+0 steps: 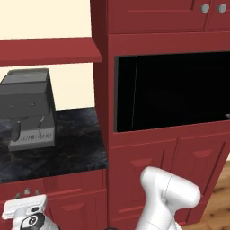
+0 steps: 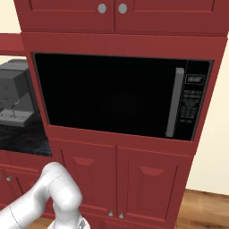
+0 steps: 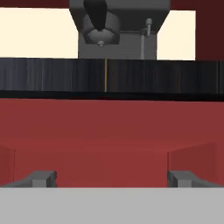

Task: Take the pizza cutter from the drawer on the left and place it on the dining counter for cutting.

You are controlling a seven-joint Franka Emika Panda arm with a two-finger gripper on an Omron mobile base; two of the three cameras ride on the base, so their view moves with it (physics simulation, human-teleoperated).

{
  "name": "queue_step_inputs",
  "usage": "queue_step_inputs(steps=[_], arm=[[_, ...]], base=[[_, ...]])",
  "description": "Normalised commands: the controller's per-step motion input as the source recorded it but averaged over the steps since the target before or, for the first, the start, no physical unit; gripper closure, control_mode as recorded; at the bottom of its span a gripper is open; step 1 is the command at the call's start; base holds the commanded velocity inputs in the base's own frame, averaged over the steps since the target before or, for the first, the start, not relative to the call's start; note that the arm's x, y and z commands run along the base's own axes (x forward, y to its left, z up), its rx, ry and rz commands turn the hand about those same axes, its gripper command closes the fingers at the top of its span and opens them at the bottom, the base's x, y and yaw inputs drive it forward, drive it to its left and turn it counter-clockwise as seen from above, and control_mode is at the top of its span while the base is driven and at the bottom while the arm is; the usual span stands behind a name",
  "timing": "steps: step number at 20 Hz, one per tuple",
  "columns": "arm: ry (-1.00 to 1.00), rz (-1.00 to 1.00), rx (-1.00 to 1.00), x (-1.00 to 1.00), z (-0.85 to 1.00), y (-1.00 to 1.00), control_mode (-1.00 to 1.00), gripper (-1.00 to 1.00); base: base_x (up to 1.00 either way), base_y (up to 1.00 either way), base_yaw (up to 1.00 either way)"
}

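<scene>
My gripper point(image 3: 112, 178) is open, its two dark fingertips point(image 3: 41, 178) set wide apart with nothing between them. It faces a dark-red front point(image 3: 112, 127) just under a black stone edge point(image 3: 112, 76). In the left base view the hand's white body point(image 1: 24, 207) hangs low at the left, in front of the drawer point(image 1: 63, 182) with its small silver knob point(image 1: 27, 191). The drawer looks closed. The pizza cutter is hidden. The dining counter is out of view.
A grey coffee machine point(image 1: 29, 108) stands on the short black top point(image 1: 67, 148) above the drawer. To its right rises a tall red cabinet with a black microwave point(image 2: 120, 96) and red doors point(image 2: 147, 183) below. Wooden floor point(image 2: 205, 208) shows at the right.
</scene>
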Motion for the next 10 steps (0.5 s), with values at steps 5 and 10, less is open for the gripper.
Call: queue_step_inputs(steps=[5, 10], arm=[[0.00, 0.00, 0.00, 0.08, -0.39, 0.09, -1.00, -1.00], [-0.08, 0.00, 0.03, 0.24, -0.58, 0.00, -1.00, -1.00]], base=[[0.00, 0.00, 0.00], [0.00, 0.00, 0.00]])
